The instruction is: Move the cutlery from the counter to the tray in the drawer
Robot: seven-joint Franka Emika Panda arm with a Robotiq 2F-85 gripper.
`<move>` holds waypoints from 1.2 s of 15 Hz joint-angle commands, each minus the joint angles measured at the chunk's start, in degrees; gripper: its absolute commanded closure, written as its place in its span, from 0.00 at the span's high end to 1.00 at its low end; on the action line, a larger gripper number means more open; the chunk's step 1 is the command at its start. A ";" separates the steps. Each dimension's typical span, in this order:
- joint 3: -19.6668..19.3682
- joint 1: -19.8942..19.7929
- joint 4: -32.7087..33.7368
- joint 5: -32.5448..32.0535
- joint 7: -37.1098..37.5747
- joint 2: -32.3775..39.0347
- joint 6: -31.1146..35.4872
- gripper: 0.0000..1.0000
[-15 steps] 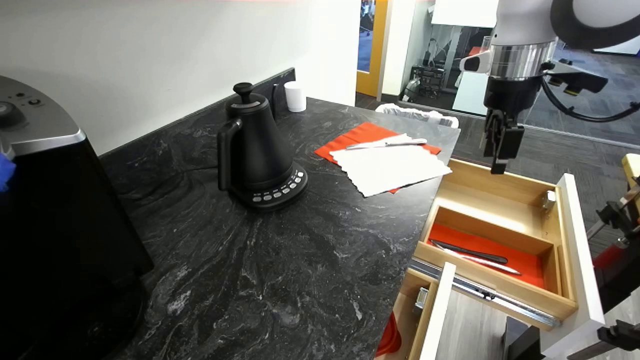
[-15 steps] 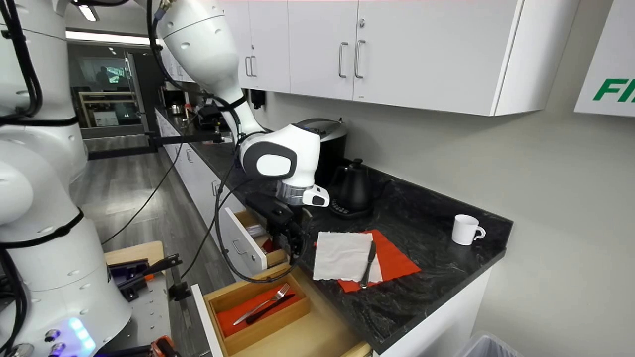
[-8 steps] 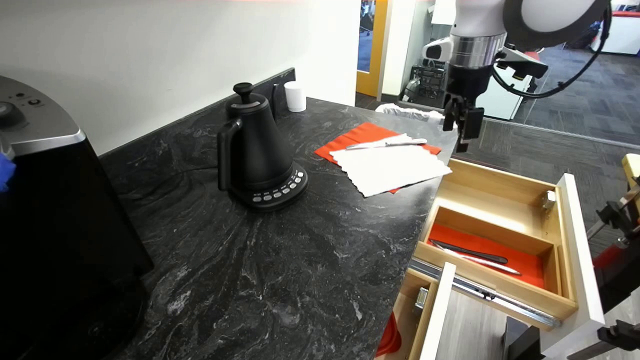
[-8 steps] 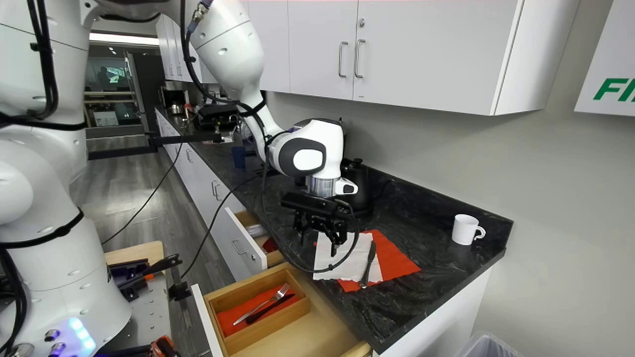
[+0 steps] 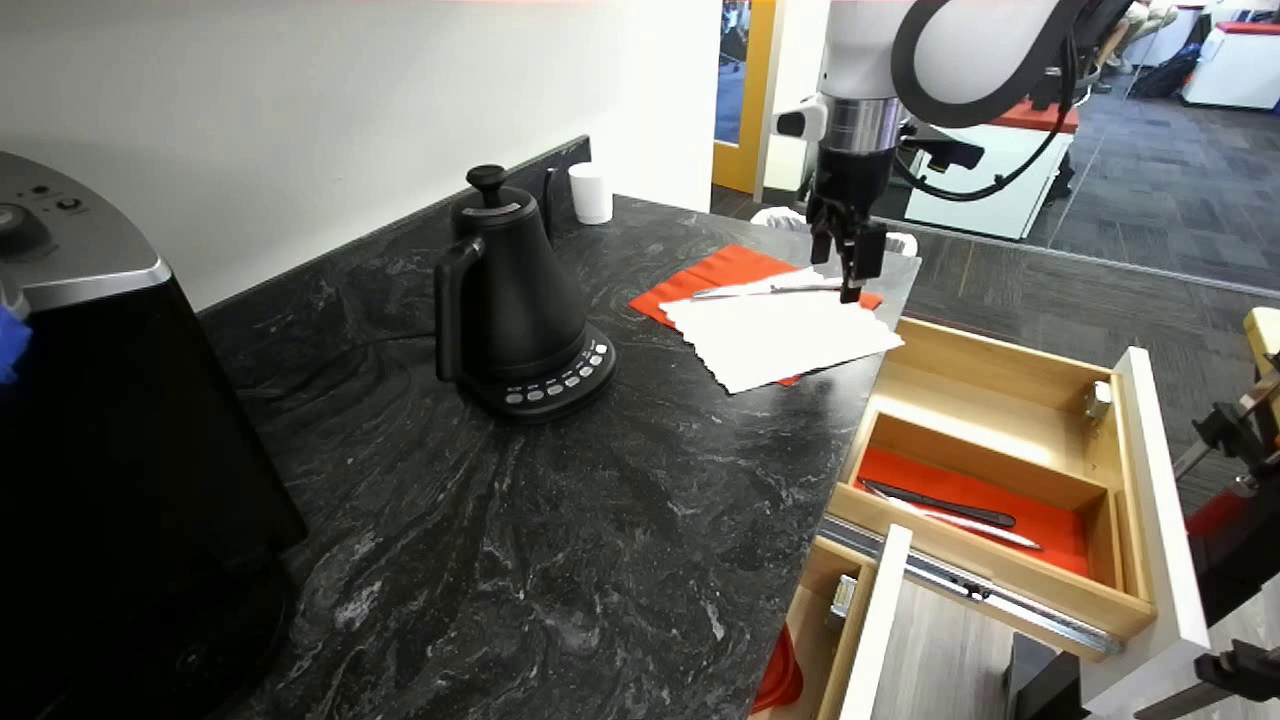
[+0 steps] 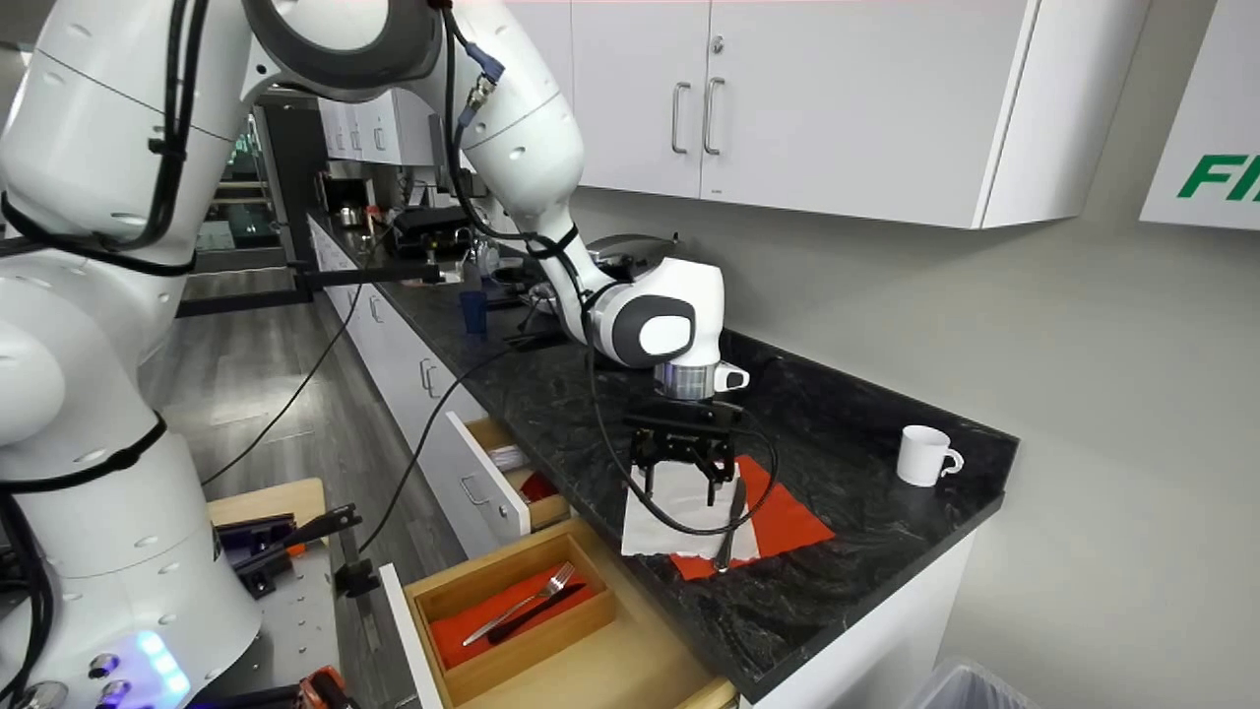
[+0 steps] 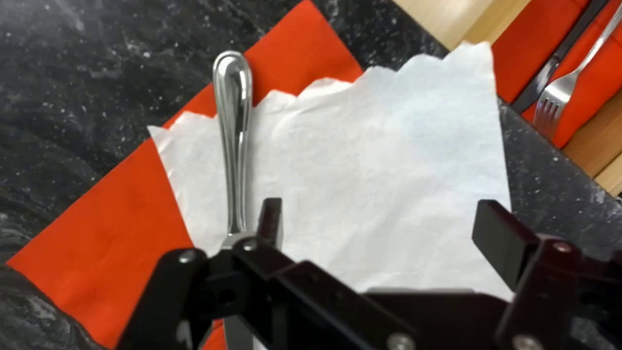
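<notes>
One knife (image 7: 236, 160) lies across the white napkin (image 7: 379, 170) and red napkin (image 7: 112, 228) on the table (image 5: 560, 540), probably as a place setting; a fork (image 7: 563, 86) and second knife (image 7: 545, 75) rest in the tray (image 5: 1050, 520) of the drawer (image 5: 985, 405), presumably its destination too. The fingers (image 7: 503, 243) hang spread, grasping nothing, likely to straddle it; in the wrist view the knife runs outside their gap, beside one finger.

Cannot see the middle of the silver knife (image 7: 236, 150) in the wrist view (behind the gripper (image 7: 379, 218)), nor the whole fork (image 7: 562, 87), edge-cropped.
</notes>
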 commanded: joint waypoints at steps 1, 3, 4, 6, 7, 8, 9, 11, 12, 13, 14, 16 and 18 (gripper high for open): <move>0.32 -1.18 5.56 -1.30 -2.38 2.72 -2.22 1.00; 0.86 -2.02 7.54 -0.45 -3.62 3.99 -2.22 1.00; 1.37 -2.76 8.54 0.40 -4.42 4.78 -2.25 1.00; 2.12 -3.95 10.30 1.68 -5.50 6.36 -2.56 1.00; 2.34 -4.41 11.29 2.08 -5.84 7.25 -2.68 1.00; 2.38 -4.66 12.17 2.21 -5.98 8.06 -2.95 1.00; 2.45 -4.99 13.23 2.41 -6.25 8.86 -3.28 1.00; 2.62 -5.53 15.35 2.65 -6.46 10.29 -4.28 1.00; 2.69 -5.70 16.32 2.80 -6.53 10.88 -4.77 1.00; 2.72 -5.87 16.92 2.95 -6.67 11.41 -4.91 1.00; 2.86 -6.06 17.59 3.25 -6.89 11.84 -5.17 1.00; 3.01 -6.29 18.59 3.69 -7.08 12.70 -5.49 1.00; 3.12 -6.48 19.45 4.11 -7.20 13.42 -5.95 1.00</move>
